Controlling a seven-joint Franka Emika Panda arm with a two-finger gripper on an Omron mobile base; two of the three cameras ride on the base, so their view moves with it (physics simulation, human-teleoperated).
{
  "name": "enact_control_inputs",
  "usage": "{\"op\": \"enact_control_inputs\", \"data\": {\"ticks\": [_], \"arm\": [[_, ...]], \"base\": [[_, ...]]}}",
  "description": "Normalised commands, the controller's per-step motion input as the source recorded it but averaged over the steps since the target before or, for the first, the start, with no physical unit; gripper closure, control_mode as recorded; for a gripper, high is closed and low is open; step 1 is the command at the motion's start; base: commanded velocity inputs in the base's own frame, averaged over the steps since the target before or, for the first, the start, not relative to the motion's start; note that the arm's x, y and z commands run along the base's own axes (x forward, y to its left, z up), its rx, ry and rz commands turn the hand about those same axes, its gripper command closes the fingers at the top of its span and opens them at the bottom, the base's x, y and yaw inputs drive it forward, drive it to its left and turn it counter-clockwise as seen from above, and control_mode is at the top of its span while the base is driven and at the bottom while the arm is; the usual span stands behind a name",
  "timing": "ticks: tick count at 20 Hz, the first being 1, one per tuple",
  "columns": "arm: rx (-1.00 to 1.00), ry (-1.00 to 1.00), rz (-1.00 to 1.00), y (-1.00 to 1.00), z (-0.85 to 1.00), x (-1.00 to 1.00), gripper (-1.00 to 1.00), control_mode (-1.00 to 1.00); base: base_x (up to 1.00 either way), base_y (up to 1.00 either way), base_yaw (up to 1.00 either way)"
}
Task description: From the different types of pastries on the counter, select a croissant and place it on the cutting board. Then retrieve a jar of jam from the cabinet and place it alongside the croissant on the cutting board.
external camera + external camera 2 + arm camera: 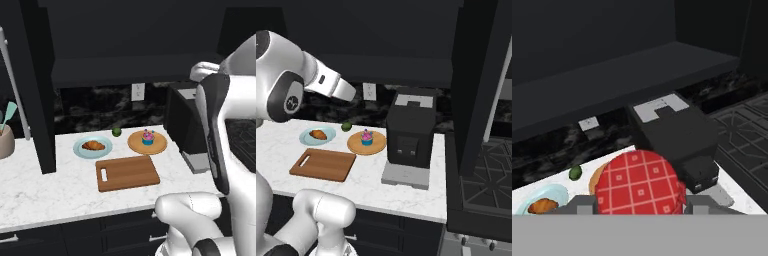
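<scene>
Left base view
- desk (pixel 45 190): white marble top carrying everything.
- croissant (pixel 93 145): lies on a pale blue plate (pixel 80 152), at about 10 o'clock from the cutting board (pixel 127 172); not on the board, so by my reading the first step is undone.
- cupcake (pixel 147 137): sits on a round wooden plate (pixel 161 145), at 1 o'clock from the board; small green fruit (pixel 116 132) lies between the two plates, toward the wall.
- cutting board: bare, handle slot at its 9 o'clock end.
- hidden: the white arm covers the right side of the frame.

Right base view
- coffee machine (pixel 410 132): at 3 o'clock from the wooden plate (pixel 356 146), standing on a grey tray.
- cabinet (pixel 381 30): dark mass over the desk (pixel 406 192); interior too dark to read.
- cut off: the arm comes in from the upper left, and the white hand points right, easy to make out against the black.

Hand view
- jar of jam (pixel 639 182): red checked lid fills the lower centre, close to the camera, seated between the gripper (pixel 639 204) tips.
- jaws: pinching the jar, a tip at each side of it; held high over the desk, presumably to carry it down to the board.
- hard to tell: the jar's body below the lid is hidden, and the contact faces are too.
- below the jar: croissant (pixel 543 205) at 9 o'clock, green fruit (pixel 575 173) at 10 o'clock, coffee machine (pixel 672 135) at 1 o'clock.
</scene>
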Motion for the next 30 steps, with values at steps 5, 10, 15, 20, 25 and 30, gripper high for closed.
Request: {"op": "enact_control_inputs", "data": {"ticks": [5,10,15,20,25,30], "arm": [[0.00,0.12,0.13,0.65,0.15,-1.00,1.00,-1.00],[0.00,0.01,0.10,0.63,0.00,-1.00,1.00,-1.00],[0.00,0.01,0.17,0.17,-0.23,-0.41,1.00,-1.00],[0.00,0.05,0.23,0.01,-0.20,-0.14,1.00,-1.00],[0.00,0.01,0.17,0.09,-0.34,-0.32,1.00,-1.00],[0.00,0.02,0.06,0.25,-0.47,-0.06,1.00,-1.00]], "base": [[0.00,0.00,0.00],[0.00,0.00,0.00],[0.00,0.00,0.00],[0.00,0.00,0.00],[0.00,0.00,0.00],[0.00,0.00,0.00]]}}
